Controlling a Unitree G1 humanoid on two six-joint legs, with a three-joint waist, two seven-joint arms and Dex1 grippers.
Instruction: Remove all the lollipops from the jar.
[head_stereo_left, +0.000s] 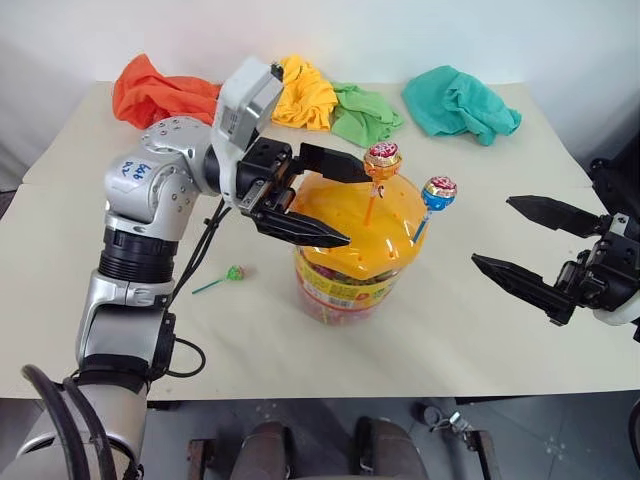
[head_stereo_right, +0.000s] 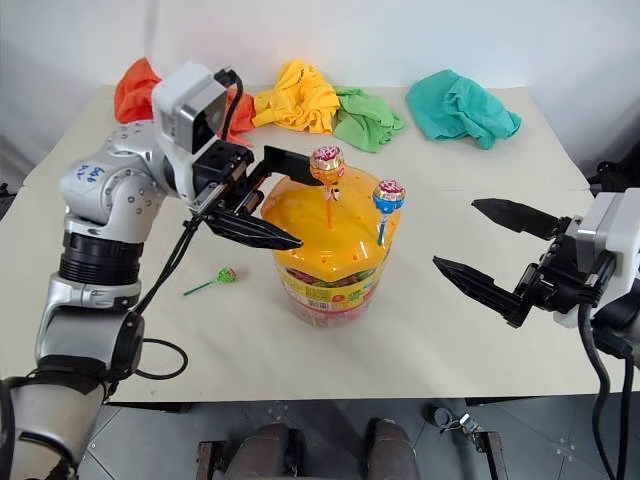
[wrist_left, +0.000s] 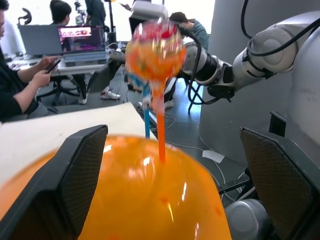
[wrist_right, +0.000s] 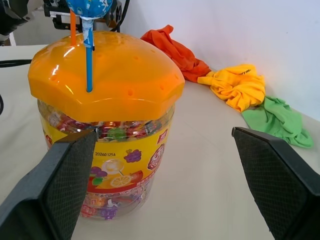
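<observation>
Jar (head_stereo_left: 345, 270) sits table-centre (head_stereo_left: 480, 340). Two lollipops stand in lid holes: orange-stick one (head_stereo_left: 381, 160) at lid centre, blue-stick one (head_stereo_left: 438, 192) at its 3 o'clock. Green-stick one (head_stereo_left: 232, 273) is already out, lying on the table at the jar's 9 o'clock.

Left gripper (head_stereo_left: 335, 200) is level over the lid, jaws wide open, lined up on the orange stick, probably next to go. Right gripper (head_stereo_left: 520, 240) is parked at 3 o'clock, open, empty, likely on standby.

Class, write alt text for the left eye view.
The open left pincer hovers over the jar near the orange-stick lollipop; a blue-stick lollipop stands beside it. A third lollipop lies on the table.
</observation>
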